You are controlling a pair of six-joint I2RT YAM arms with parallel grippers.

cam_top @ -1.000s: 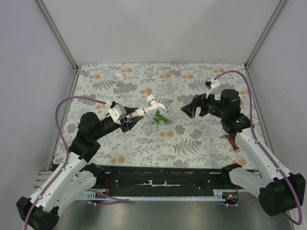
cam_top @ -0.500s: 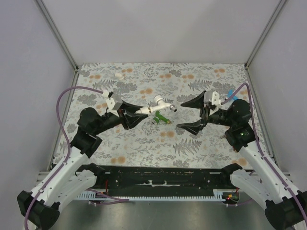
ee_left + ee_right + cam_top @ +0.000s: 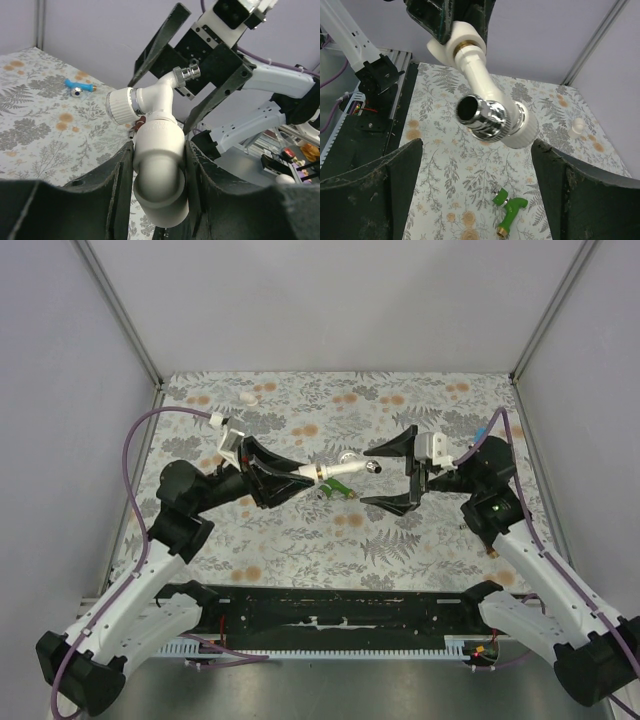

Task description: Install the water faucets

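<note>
My left gripper (image 3: 297, 476) is shut on a white elbow fitting (image 3: 160, 165) that carries the white faucet (image 3: 335, 468), held above the table and pointing right. The faucet's chrome spout (image 3: 487, 117) and white knob (image 3: 120, 105) show clearly. My right gripper (image 3: 366, 477) is open, with the spout end between its wide-apart fingers (image 3: 365, 200), not touching. The green faucet (image 3: 337, 488) lies on the mat below and also shows in the right wrist view (image 3: 510, 210). The blue faucet (image 3: 483, 430) lies at the far right. The reddish-brown faucet (image 3: 490, 548) is mostly hidden by my right arm.
A small plain white fitting (image 3: 249, 398) stands at the back left of the floral mat (image 3: 300, 540), seen too in the right wrist view (image 3: 577, 127). A black rail (image 3: 330, 615) runs along the near edge. Grey walls close in the sides and back.
My left arm has carried the white faucet rightward and levelled it. My right gripper has turned and come in, so its open fingers now straddle the spout.
</note>
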